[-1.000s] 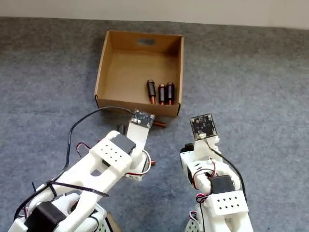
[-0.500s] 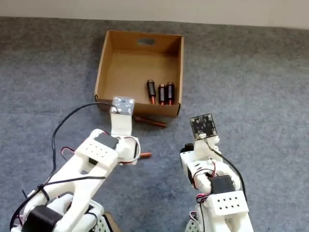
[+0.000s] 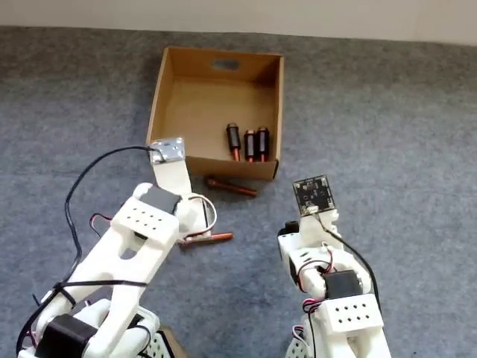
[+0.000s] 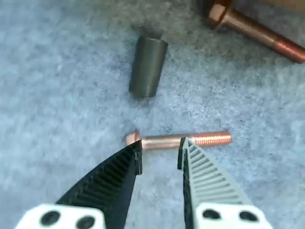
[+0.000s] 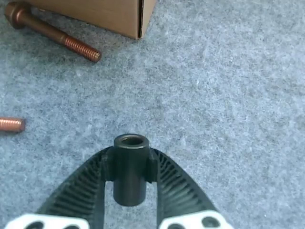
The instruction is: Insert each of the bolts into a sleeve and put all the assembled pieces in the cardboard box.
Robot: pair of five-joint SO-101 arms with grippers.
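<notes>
Two tools: your left tool [image 4: 159, 151] sits part open, tips at a loose bolt [image 4: 162, 141], your right tool [image 5: 129, 160] clamps a black sleeve [image 5: 129, 176].

L arm [image 3: 141, 239] stretched fwd, L gripper [image 4: 159, 155] tipped down, jaws apart; R arm [image 3: 328, 287] tucked back, R gripper [image 5: 129, 153] clamped on sleeve [image 5: 129, 179]
</notes>
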